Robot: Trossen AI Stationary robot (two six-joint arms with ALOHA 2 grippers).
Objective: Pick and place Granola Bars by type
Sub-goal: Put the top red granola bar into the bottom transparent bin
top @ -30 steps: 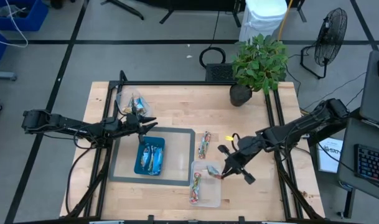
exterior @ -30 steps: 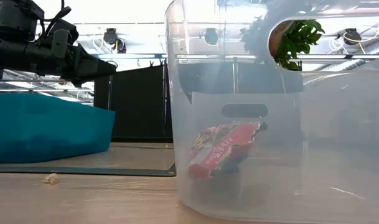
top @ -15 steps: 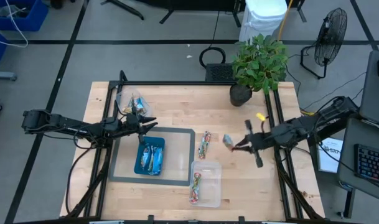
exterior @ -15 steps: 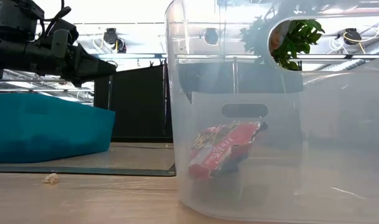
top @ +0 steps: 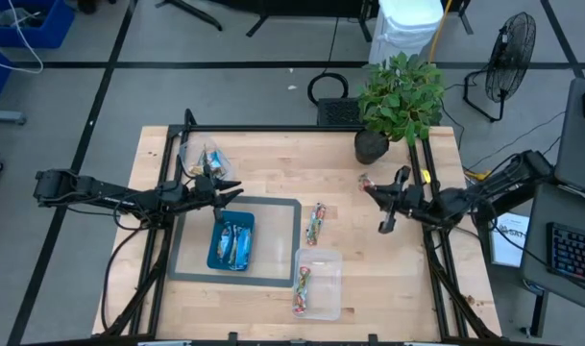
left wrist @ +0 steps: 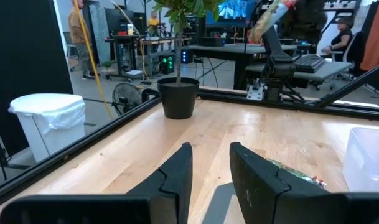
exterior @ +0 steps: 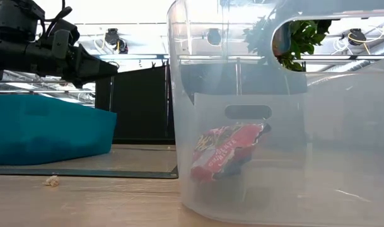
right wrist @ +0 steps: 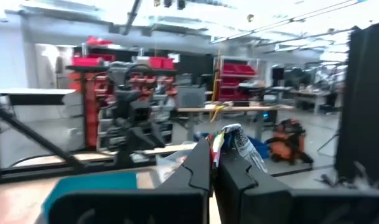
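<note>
My right gripper [top: 371, 188] hovers above the table's right half, near the plant pot, shut on a multicoloured granola bar [right wrist: 231, 140]. That bar also shows far off in the left wrist view [left wrist: 271, 15]. My left gripper [left wrist: 211, 167] waits open and empty over the far edge of the teal tray [top: 215, 252], which holds blue bars [top: 234, 240]. A red-green bar [top: 303, 286] lies in the clear tub [top: 329, 298], and it shows again in the low view [exterior: 226, 151]. One more bar lies on the wood beside the mat. My right gripper pinches one end of the bar's wrapper [right wrist: 218, 144] between its two shut fingers. The fingers come roughly level from the table's right side. The rest of the bar sticks out past the fingertips, lifted clear of the table.
A potted plant [top: 398, 101] stands at the far right, close to my right gripper. A clear container with more bars [top: 204, 159] sits at the far left. A grey mat [top: 282, 240] lies under the teal tray. Bare wood lies between the loose bar and my right arm.
My right gripper has risen out of the clear tub's far right corner with the bar, moved toward the table's far edge and slightly right, and tipped from pointing down to about level. It has stayed shut on the bar, which is now lifted clear.
</note>
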